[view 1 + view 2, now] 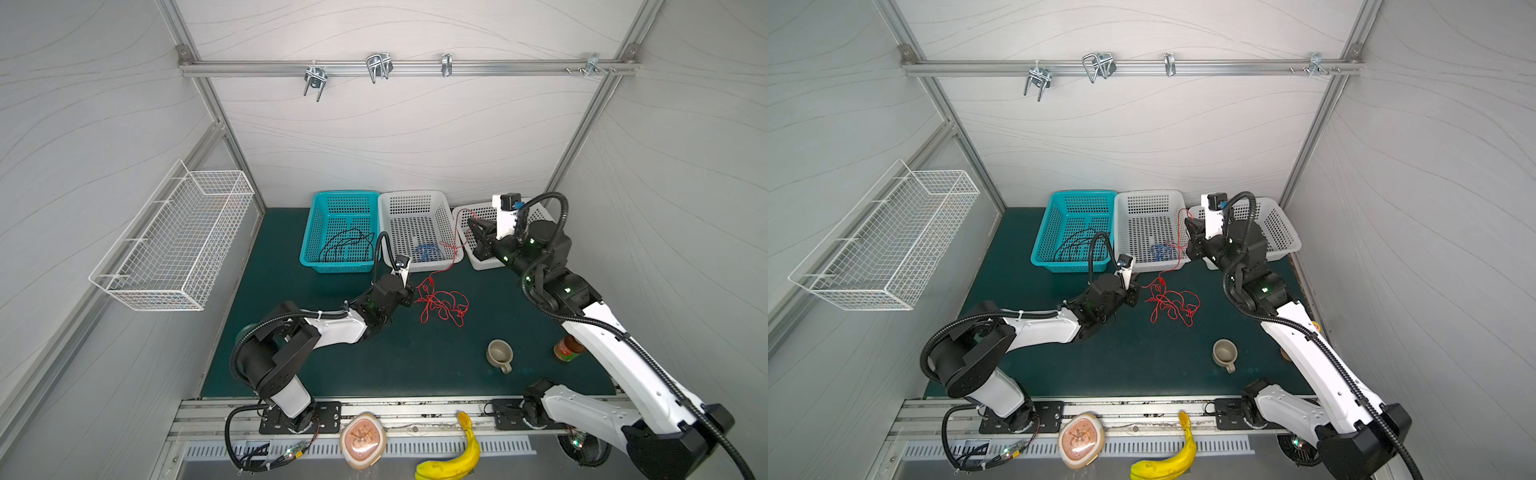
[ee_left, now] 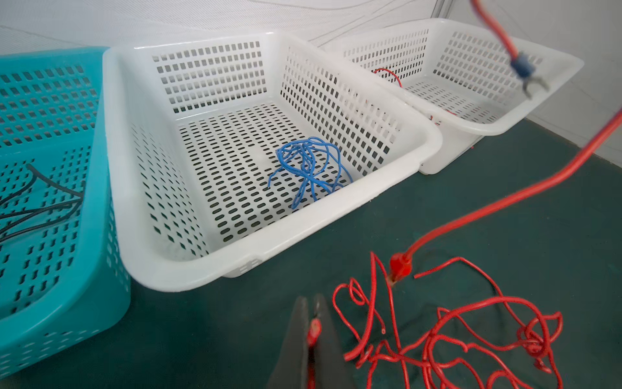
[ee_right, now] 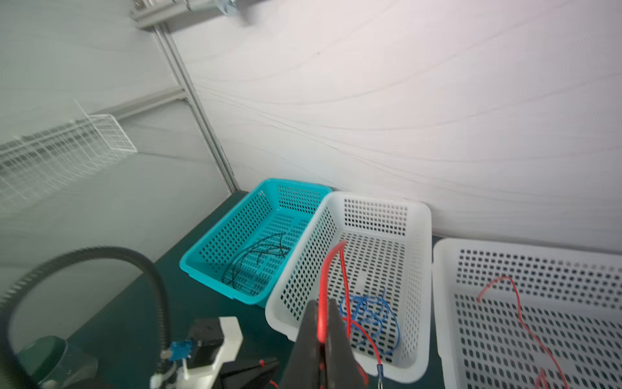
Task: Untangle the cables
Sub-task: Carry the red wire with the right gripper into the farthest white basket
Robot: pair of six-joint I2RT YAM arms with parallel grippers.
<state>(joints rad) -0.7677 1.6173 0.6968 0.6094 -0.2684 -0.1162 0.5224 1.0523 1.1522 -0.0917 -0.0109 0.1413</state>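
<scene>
**Cables, by colour**
- red cables (image 1: 442,305): tangled heap on green table (image 1: 374,365), approx. centre, just in front of mid white basket (image 1: 415,192). One strand leaves the heap, crosses that basket's front-right corner and goes up to R pincer. Blue fork tip (image 2: 525,67) on a red strand hangs in the air, seen in L wrist view.
- single red cable (image 3: 518,303): inside right white basket (image 3: 441,269), lying on its floor.
- blue cables (image 1: 426,251): small clump on floor of mid white basket, twd front-right corner.
- black cables (image 1: 345,245): loose loops in teal basket (image 1: 345,193), leftmost of 3 baskets set side by side along back wall.

**Pincers**
- L pincer (image 2: 311,310): low over table, just left of the red heap. Jaws pressed together, pinching a red cable end.
- R pincer (image 3: 322,310): raised, above the adjoining edges of mid & right white baskets. Jaws pinching a red strand, which loops past the tips and drops back down.

**Misc.**
- mug (image 1: 498,353): on table, front-right, well apart from heap.
- can (image 1: 565,349): right edge of table, partly hidden by R arm.
- banana (image 1: 457,457): on front ledge, off the green surface.
- wire rack (image 1: 174,241): fixed to left wall.
</scene>
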